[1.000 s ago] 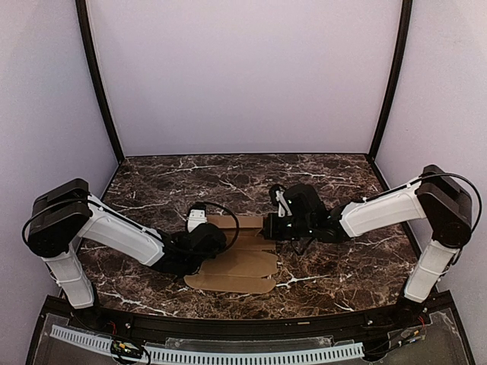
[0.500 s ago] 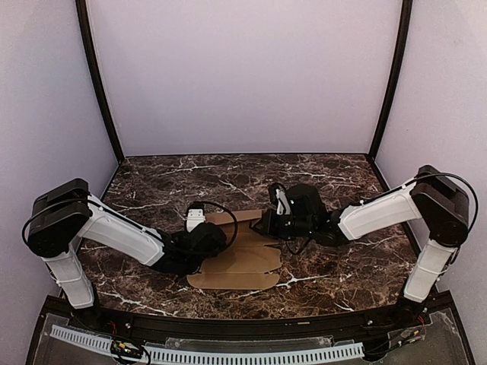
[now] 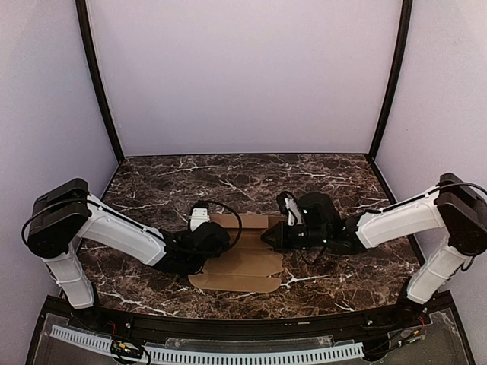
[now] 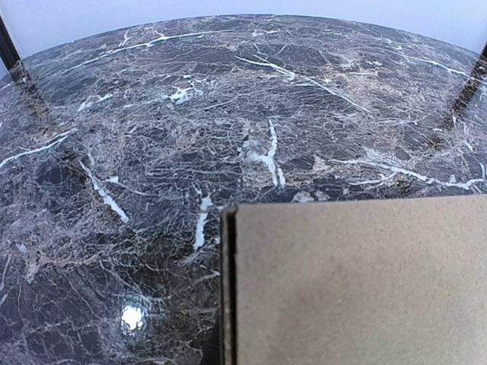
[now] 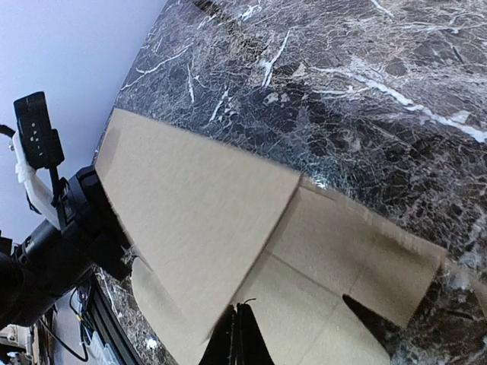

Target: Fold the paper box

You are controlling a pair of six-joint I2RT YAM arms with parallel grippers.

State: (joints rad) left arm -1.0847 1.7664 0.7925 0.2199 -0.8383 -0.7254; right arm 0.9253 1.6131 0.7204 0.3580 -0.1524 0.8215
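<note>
The paper box [image 3: 245,268] is a flat tan cardboard sheet lying on the marble between the two arms. One large panel [image 5: 194,217] stands lifted at a slant over the rest of the sheet. My left gripper [image 3: 219,242] is at that panel's left edge; the panel [image 4: 358,281] fills the lower right of the left wrist view and hides the fingers. My right gripper [image 3: 266,236] is shut, its tips [image 5: 240,331] together just above the sheet beside the lifted panel's near edge, with nothing between them.
The dark marble table [image 3: 228,179] stretches behind the sheet to the pale back wall. Black frame posts [image 3: 99,84] rise at both back corners. The left arm's dark wrist [image 5: 72,228] and its cable sit close against the panel's left edge.
The right arm has swung toward the table's front and a little right, its shut tips still near the sheet's right edge. The sheet shifted slightly right. The left arm has barely moved.
</note>
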